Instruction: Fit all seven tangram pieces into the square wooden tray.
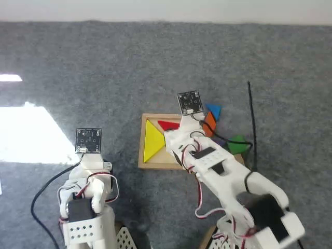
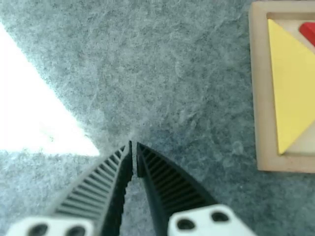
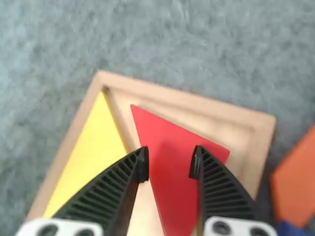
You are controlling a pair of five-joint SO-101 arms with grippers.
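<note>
Presently we note the right gripper [image 3: 169, 164] spread astride the red triangle [image 3: 172, 137], which lies in the tray [image 3: 197, 105] mid-frame beside the yellow triangle [image 3: 93, 147], likely for seating it flush, while the left gripper [image 2: 134, 146], pressed together, sits lower left, clear of the work.

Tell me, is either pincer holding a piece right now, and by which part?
Nothing is held. The right pincer is open over the red triangle in the tray; the left pincer is shut on nothing.
</note>
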